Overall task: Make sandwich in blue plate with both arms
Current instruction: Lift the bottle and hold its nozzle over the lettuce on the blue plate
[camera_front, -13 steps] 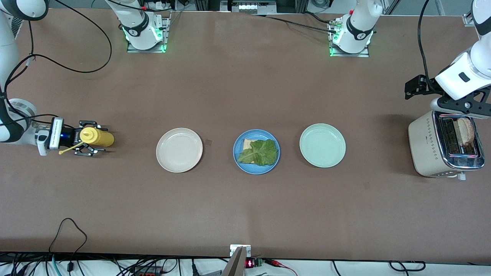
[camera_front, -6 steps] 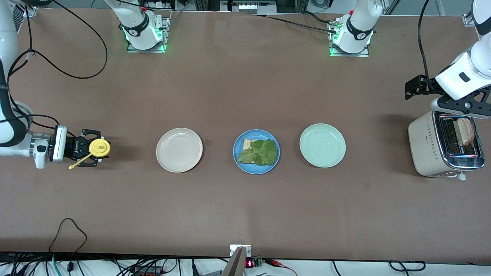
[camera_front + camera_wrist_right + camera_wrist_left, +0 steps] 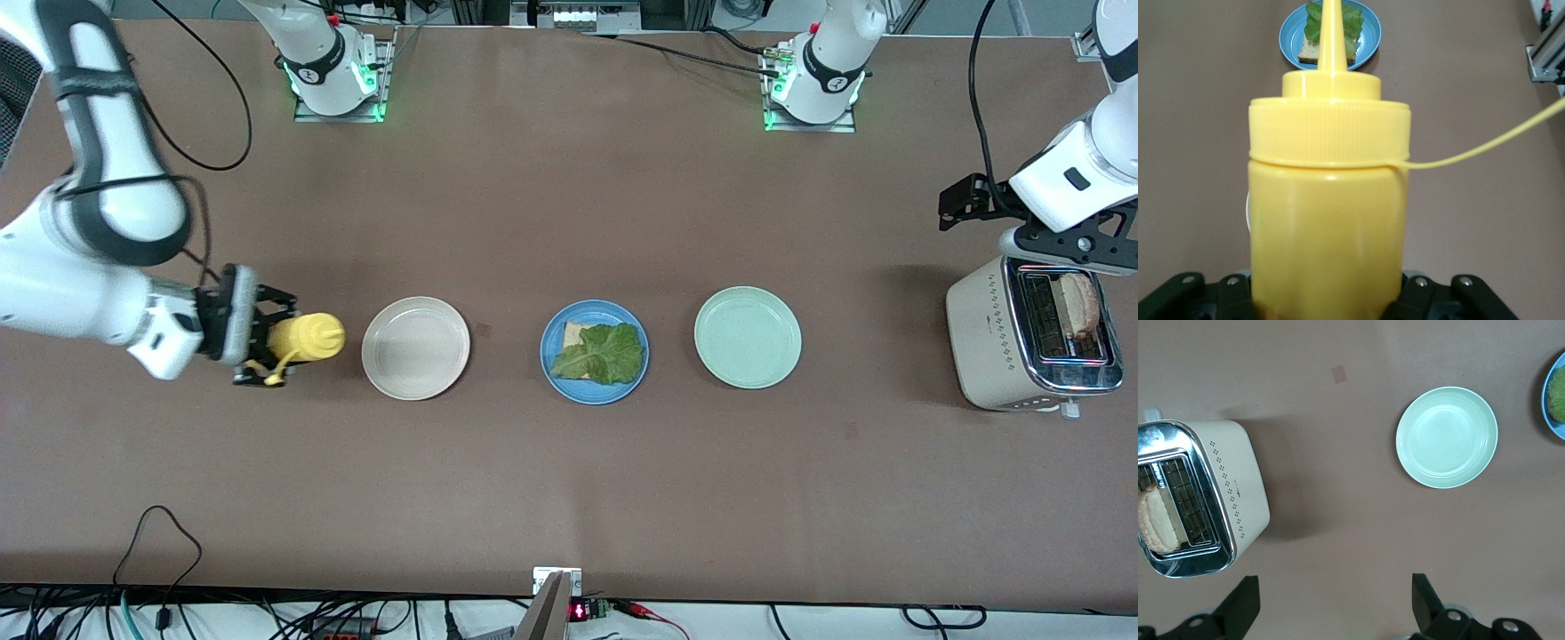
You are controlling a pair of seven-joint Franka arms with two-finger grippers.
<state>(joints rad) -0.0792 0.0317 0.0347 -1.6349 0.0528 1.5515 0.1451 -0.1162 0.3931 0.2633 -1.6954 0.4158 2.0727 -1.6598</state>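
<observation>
While the sandwich (image 3: 596,353) lies half-built on the blue plate (image 3: 556,378) at the middle of the table, one slice of bread under a green lettuce leaf (image 3: 603,352), I carry the yellow sauce bottle (image 3: 304,338) toward it. My right gripper (image 3: 264,341) is clamped on the bottle's body, tipped on its side with the nozzle aimed at the blue plate, over the table just beside the beige plate (image 3: 415,348) toward my right arm's end. I judge that sauce goes on the lettuce before the top slice. My left gripper (image 3: 1331,603) hangs with its fingers wide apart above the toaster (image 3: 987,342) at the left arm's end, holding nothing and waiting; it looks placed to fetch the second slice (image 3: 1080,305) that stands in the toaster's slot. I count three plates in a row, blue between beige and pale green (image 3: 747,337), two slices of bread, one leaf, one bottle, one toaster.
</observation>
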